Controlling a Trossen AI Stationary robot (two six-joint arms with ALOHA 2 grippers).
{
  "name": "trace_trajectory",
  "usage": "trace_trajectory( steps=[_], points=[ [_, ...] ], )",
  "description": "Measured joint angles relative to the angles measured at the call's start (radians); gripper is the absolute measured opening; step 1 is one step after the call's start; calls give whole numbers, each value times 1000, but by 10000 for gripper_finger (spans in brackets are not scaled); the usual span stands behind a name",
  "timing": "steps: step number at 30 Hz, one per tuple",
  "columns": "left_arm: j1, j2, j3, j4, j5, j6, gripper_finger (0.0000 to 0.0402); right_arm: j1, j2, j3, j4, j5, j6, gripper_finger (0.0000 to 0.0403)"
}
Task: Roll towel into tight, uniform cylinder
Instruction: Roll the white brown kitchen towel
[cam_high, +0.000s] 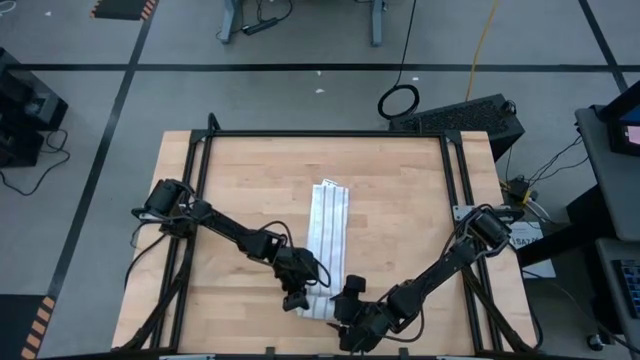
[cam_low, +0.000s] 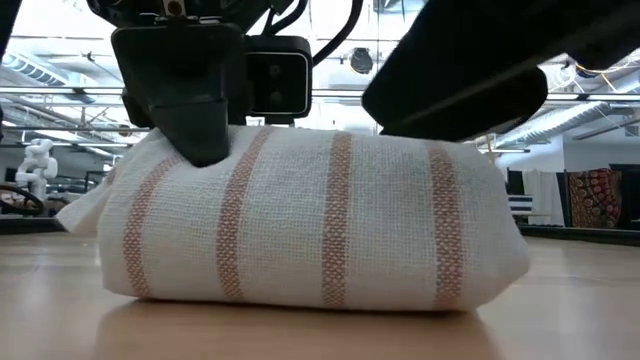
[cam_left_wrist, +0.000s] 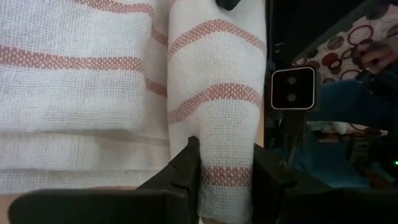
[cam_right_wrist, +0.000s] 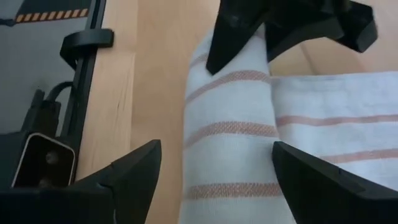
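Observation:
The towel (cam_high: 328, 222), white with thin reddish stripes, lies as a long folded strip on the wooden table, running from far to near. Its near end is rolled into a thick roll (cam_low: 310, 225) that rests on the tabletop. My left gripper (cam_left_wrist: 227, 177) is shut on the roll's left end. My right gripper (cam_right_wrist: 217, 168) is open at the roll's right end, with one finger on either side of the roll (cam_right_wrist: 230, 137). In the high view both grippers (cam_high: 297, 295) (cam_high: 350, 302) meet at the table's near edge. My left gripper pinches the roll's left end (cam_left_wrist: 227, 158) between its two fingers. One finger (cam_left_wrist: 186, 165) sits in the crease between roll and flat strip, the other (cam_left_wrist: 267, 174) on the roll's near side. The fingers slant down from the table's left and lie along the roll. The roll rests on the table. My right gripper: I cannot tell whether its fingertip touches the cloth.
The unrolled strip reaches toward the table's far side, ending at a folded edge (cam_high: 328, 186). A black metal frame (cam_high: 330, 133) runs around the tabletop. Bare wood lies left and right of the strip.

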Motion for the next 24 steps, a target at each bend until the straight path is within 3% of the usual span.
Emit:
trace_trajectory(
  steps=[15,24],
  points=[
    [0,0,0,0,-26,0,97,-14,46,0,5,-51,6,297],
    [10,-84,1,-143,-40,51,188,-28,65,1,20,-111,6,297]
  ],
)
